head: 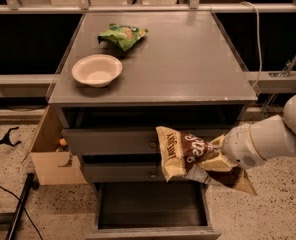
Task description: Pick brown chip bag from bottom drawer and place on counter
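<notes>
So the gripper [211, 162], hanging beside the drawer fronts [113, 141], is clamping its fingers [214, 158] on the brown chip bag [180, 151], holding it clear above the open bottom drawer [153, 211], probably heading for the desk [188, 59].

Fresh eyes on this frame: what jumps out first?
The brown chip bag hangs in mid-air in front of the upper drawers, clamped by the tool at right. Below it the bottom drawer stands open. On the counter sit a white bowl and a green snack bag, left of centre.
</notes>
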`<state>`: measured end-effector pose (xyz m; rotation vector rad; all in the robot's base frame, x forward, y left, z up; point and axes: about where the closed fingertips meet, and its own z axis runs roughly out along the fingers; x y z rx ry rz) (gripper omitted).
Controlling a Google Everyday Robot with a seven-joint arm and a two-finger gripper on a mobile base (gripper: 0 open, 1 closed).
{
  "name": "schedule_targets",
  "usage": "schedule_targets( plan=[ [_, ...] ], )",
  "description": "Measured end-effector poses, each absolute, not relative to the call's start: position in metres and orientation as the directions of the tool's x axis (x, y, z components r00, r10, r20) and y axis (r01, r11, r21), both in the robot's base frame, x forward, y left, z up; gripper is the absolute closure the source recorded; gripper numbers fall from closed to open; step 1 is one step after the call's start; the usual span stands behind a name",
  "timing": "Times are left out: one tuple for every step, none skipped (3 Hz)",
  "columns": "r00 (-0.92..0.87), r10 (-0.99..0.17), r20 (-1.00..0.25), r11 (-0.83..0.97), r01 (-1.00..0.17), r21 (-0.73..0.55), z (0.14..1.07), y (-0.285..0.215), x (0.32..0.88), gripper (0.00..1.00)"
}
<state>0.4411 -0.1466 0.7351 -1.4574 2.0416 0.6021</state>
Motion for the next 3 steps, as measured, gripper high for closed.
schedule_targets(
  plan=[
    [-0.252, -0.694, -0.674, 0.293, -0.954, 0.056, 0.755, -0.143, 0.441, 1.0],
    [-0.251, -0.685, -0.684, 0.277, -0.958, 0.074, 0.795, -0.138, 0.438, 1.0],
    [-0.243, -0.688, -0.684, 0.273, -0.96, 0.066, 0.841, -0.136, 0.438, 1.0]
  ],
)
